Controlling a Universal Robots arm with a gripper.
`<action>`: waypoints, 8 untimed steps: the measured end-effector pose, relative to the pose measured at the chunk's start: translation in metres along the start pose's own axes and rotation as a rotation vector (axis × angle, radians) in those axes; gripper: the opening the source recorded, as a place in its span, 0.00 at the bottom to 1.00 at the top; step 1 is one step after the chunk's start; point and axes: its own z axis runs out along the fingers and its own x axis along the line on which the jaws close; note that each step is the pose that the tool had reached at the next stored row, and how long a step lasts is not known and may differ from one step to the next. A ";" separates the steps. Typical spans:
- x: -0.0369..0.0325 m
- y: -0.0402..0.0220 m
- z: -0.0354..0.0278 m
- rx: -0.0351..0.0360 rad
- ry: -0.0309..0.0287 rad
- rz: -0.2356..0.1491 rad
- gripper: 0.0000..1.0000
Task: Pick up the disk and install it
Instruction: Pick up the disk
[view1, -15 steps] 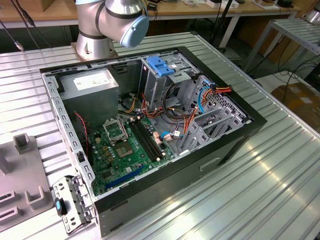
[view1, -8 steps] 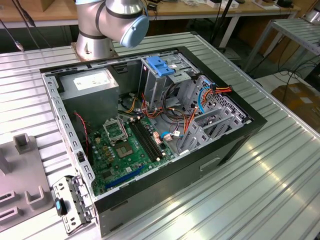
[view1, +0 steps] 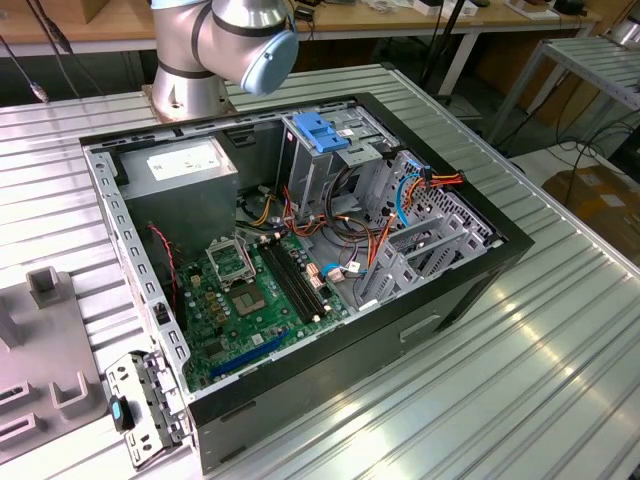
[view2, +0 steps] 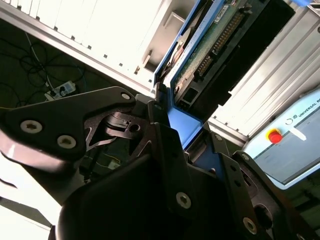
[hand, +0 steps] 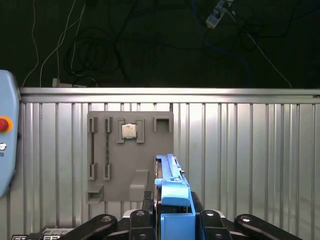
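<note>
Tool (hand: 173, 222) tight around the disk (hand: 172, 190)

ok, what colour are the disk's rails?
Bright blue. The disk shows best in the first wrist view.

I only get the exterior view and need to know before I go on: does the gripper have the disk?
Observer: Yes. In both wrist views the gripper is shut on the disk, clamped across its blue rail.
Operator: Which face is showing?
Observer: In the second wrist view its green circuit board faces the camera.
Operator: What lies beyond it?
Observer: In the first wrist view, a grey fixture plate on the ribbed table, with a processor chip seated in it.
</note>
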 end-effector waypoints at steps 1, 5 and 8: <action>0.0000 -0.0011 0.0000 -0.0001 0.0000 0.000 0.37; 0.0000 -0.0054 -0.0001 0.0000 0.0000 0.000 0.37; 0.0001 -0.0085 -0.0001 -0.0001 0.0000 0.000 0.37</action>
